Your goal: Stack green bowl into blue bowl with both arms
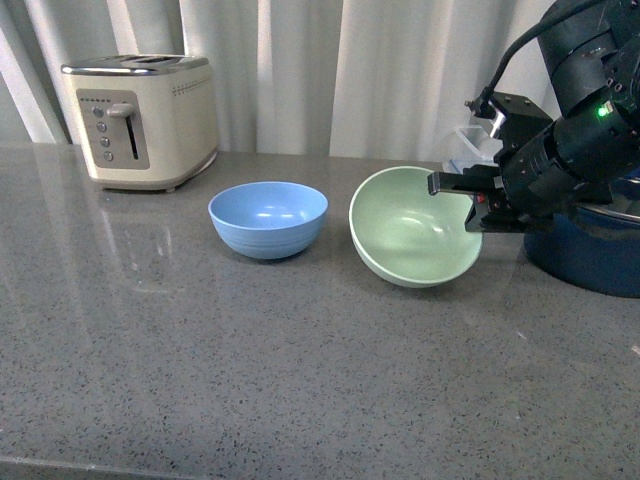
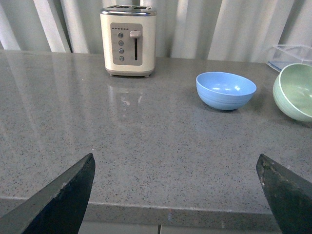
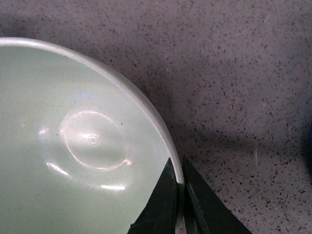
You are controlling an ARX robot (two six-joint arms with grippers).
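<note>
The green bowl (image 1: pixel 410 232) is tilted, its opening facing forward, to the right of the blue bowl (image 1: pixel 268 218), which stands upright on the grey counter (image 1: pixel 200 350). My right gripper (image 1: pixel 468 200) is shut on the green bowl's right rim; in the right wrist view the fingers (image 3: pixel 168 204) pinch the rim of the green bowl (image 3: pixel 73 146). My left gripper (image 2: pixel 175 165) is open and empty, low over the counter's near edge, far from the blue bowl (image 2: pixel 225 90). The green bowl (image 2: pixel 295 92) shows at that view's edge.
A cream toaster (image 1: pixel 140 120) stands at the back left. A dark navy pot (image 1: pixel 590 250) sits at the right behind my right arm. A clear plastic container (image 1: pixel 470 148) is at the back right. White curtains hang behind the counter.
</note>
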